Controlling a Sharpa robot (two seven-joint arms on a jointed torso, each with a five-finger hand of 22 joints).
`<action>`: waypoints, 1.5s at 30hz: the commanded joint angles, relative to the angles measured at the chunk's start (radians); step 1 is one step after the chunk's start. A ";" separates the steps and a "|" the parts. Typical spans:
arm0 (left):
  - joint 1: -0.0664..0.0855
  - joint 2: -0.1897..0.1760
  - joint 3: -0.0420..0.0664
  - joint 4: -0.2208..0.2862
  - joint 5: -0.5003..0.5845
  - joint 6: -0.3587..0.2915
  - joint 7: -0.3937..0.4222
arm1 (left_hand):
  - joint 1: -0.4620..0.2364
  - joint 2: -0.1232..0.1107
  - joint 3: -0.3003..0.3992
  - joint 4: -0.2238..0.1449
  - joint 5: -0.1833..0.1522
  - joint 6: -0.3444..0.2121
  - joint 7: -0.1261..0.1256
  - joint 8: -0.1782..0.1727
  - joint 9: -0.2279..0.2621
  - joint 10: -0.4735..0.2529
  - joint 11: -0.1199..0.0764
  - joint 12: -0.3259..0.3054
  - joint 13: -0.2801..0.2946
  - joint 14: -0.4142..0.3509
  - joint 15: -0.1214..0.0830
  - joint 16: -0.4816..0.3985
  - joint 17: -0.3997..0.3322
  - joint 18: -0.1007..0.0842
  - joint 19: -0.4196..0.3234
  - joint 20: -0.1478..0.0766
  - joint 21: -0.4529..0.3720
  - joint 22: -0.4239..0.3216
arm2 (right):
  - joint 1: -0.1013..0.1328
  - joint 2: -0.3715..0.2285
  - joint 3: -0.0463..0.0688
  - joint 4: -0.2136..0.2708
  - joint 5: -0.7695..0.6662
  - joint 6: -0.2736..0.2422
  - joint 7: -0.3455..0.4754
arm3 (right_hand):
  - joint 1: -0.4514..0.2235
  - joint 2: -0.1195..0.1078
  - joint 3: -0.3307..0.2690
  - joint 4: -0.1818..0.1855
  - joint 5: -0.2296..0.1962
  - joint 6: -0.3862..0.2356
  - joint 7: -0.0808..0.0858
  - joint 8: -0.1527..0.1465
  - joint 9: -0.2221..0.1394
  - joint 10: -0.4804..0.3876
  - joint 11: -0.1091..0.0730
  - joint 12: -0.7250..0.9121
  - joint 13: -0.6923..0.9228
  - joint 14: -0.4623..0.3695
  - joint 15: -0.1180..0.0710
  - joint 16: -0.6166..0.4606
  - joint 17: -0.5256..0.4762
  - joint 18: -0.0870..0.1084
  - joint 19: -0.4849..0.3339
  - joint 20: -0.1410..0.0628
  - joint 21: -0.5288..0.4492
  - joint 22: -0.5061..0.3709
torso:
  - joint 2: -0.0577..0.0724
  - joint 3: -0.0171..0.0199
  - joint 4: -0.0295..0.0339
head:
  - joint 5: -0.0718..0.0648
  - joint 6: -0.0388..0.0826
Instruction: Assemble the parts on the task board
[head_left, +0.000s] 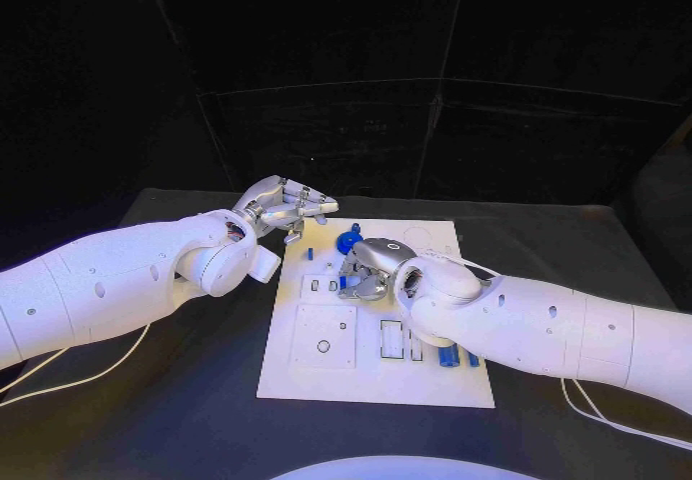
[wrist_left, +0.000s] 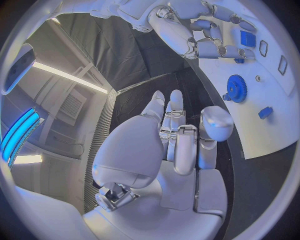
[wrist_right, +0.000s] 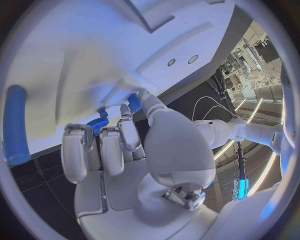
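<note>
1. The left hand (head_left: 284, 208) is held just off the task board's (head_left: 325, 375) far left corner, fingers apart, nothing in it.
2. A blue gear (head_left: 348, 240) is seen on the board between the hands.
3. The right hand (head_left: 371, 268) is held above the board beside the gear; whether anything is held cannot be told.
4. Blue pegs (head_left: 449, 358) lie by the right forearm.

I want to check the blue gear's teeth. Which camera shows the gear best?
The left wrist view: the blue gear lies unobstructed on the task board, teeth visible. The head view shows it small, beside the right hand. In the right wrist view, fingers hide most of it.
</note>
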 joint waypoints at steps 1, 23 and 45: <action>0.001 0.001 0.000 -0.001 -0.004 0.016 -0.006 | 0.003 -0.008 -0.001 0.006 -0.003 -0.009 0.000 0.006 0.001 -0.001 -0.003 0.007 0.002 0.078 -0.001 0.000 0.154 -0.017 0.000 0.001 0.007 0.005 | 0.001 -0.004 0.000 0.009 -0.007 -0.080 -0.002 | -0.011 -0.010 -0.025 0.013 0.004 -0.012 0.003 -0.006 0.001 -0.007 0.002 -0.007 -0.003 0.072 0.009 -0.005 0.103 -0.001 0.013 0.008 -0.005 0.152 | 0.000 -0.0001 0.0002 | 0.000 0.001; 0.019 -0.018 0.001 -0.003 -0.255 0.175 -0.311 | -0.159 -0.024 -0.131 0.157 -0.004 -0.027 -0.031 0.130 0.071 0.077 -0.025 0.719 0.607 0.101 -0.018 0.097 0.259 -0.030 0.017 -0.016 0.084 0.107 | 0.078 -0.257 0.003 0.191 0.416 -0.040 0.456 | 0.120 0.039 -0.191 0.065 0.011 -0.065 0.020 -0.013 0.005 -0.065 0.018 -0.058 -0.054 0.048 0.023 -0.056 0.016 0.029 -0.084 0.024 -0.078 0.035 | -0.020 0.0027 0.0010 | 0.002 0.008; 0.140 0.179 -0.051 -0.109 -0.640 0.480 -0.754 | -0.197 -0.006 -0.204 0.256 -0.014 -0.119 -0.042 0.316 0.228 0.025 -0.035 0.727 0.595 0.099 -0.026 0.092 0.252 -0.032 0.016 -0.021 0.089 0.119 | 0.218 -0.442 0.003 0.142 0.883 0.004 0.520 | 0.208 0.094 -0.236 0.031 0.067 -0.053 0.008 0.015 0.001 -0.303 0.003 -0.584 -0.588 -0.110 0.008 -0.567 -0.563 0.143 -0.453 0.007 -0.552 -0.539 | -0.058 0.0124 -0.0033 | 0.006 -0.015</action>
